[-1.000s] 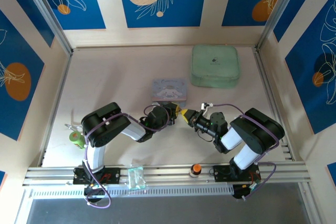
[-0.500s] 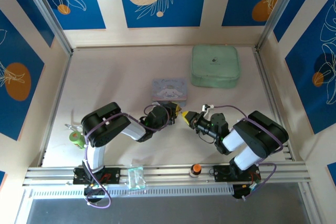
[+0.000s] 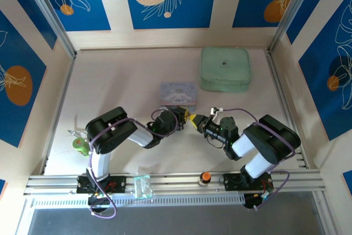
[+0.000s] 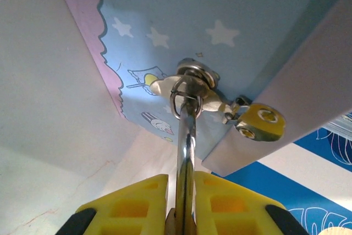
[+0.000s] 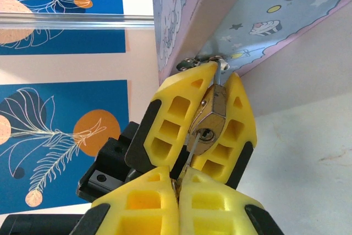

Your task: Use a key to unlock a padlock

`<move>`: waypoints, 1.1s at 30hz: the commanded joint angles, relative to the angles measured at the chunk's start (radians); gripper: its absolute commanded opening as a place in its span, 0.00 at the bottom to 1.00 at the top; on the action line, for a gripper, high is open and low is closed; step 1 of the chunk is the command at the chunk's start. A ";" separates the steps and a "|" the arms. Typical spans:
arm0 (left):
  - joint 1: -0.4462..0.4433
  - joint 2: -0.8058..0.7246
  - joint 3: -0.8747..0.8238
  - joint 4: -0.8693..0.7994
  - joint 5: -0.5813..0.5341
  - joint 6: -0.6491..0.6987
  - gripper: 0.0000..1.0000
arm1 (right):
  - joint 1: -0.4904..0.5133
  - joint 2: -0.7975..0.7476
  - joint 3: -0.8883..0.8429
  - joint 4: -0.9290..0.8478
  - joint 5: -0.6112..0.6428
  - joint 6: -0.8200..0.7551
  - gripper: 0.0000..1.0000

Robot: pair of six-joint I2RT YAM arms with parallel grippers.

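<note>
Left gripper (image 4: 184,181) nearly closed, clamping padlock (image 5: 212,115) hung on tin (image 3: 177,93). Right gripper (image 5: 179,177) pinched tight on key (image 5: 188,155). Blade is tilted, its tip beside the open keyhole (image 5: 204,134), not in it.

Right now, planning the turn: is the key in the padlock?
Not in: the key runs from the shut right gripper to the face of the padlock, just left of the keyhole.

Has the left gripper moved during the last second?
No. In the top view the left gripper stays at the same spot, up and left of the orange knob on the front rail.
</note>
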State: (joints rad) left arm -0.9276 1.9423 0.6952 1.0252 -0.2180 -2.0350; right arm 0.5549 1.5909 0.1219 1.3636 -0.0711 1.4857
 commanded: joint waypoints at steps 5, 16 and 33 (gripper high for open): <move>-0.030 -0.006 0.044 0.091 0.022 -0.021 0.00 | -0.004 0.057 0.029 0.040 -0.020 0.004 0.00; -0.031 -0.023 0.026 0.174 0.024 -0.050 0.00 | -0.033 0.086 0.004 0.040 -0.028 -0.002 0.00; -0.031 -0.033 0.023 0.194 0.066 -0.037 0.00 | -0.152 0.103 0.048 -0.243 -0.190 -0.010 0.00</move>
State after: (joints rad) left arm -0.9405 1.9427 0.6964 1.0512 -0.2031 -2.0857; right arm 0.4316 1.6600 0.1688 1.3380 -0.2565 1.4895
